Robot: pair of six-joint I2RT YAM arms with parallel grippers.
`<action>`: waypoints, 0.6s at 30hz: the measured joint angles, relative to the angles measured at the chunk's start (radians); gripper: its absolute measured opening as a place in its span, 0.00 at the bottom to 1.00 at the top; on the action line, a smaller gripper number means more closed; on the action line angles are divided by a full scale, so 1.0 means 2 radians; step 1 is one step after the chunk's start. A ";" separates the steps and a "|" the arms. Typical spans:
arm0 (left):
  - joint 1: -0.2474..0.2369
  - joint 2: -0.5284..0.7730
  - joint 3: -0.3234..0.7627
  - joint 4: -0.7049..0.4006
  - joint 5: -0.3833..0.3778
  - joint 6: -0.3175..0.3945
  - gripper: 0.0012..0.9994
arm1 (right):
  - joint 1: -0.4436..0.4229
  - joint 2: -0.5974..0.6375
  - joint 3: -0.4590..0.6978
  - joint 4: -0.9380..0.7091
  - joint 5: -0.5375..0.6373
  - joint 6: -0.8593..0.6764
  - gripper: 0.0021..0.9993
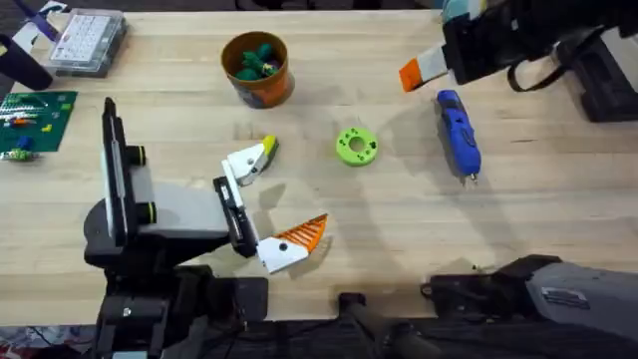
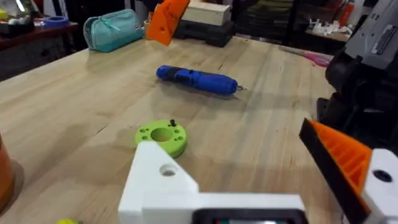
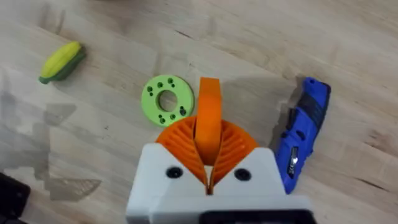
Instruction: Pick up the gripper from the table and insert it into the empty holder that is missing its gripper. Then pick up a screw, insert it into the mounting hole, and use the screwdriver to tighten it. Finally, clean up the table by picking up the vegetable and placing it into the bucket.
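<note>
My right jaws (image 3: 208, 177) are shut on nothing above the desk (image 1: 419, 214), beside the blue screwdriver (image 1: 458, 133); my left jaws (image 1: 264, 199) gape empty.

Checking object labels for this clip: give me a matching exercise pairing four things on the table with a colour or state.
Things:
1 screwdriver
2 bucket
3 disc
4 corn cob

Descriptions:
A yellow, lying on the bare wood
B orange, standing upright
C blue, lying flat
D bright green, with holes

Pairs: 1-C, 2-B, 3-D, 4-A
</note>
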 joint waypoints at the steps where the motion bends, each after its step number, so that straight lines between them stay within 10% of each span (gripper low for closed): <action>1: 0.000 0.000 0.000 0.000 0.000 0.000 0.99 | 0.000 0.000 0.000 0.003 -0.003 0.001 0.01; 18: 0.000 0.000 0.000 0.000 0.000 0.000 0.99 | 0.000 -0.029 0.033 0.091 -0.068 0.003 0.01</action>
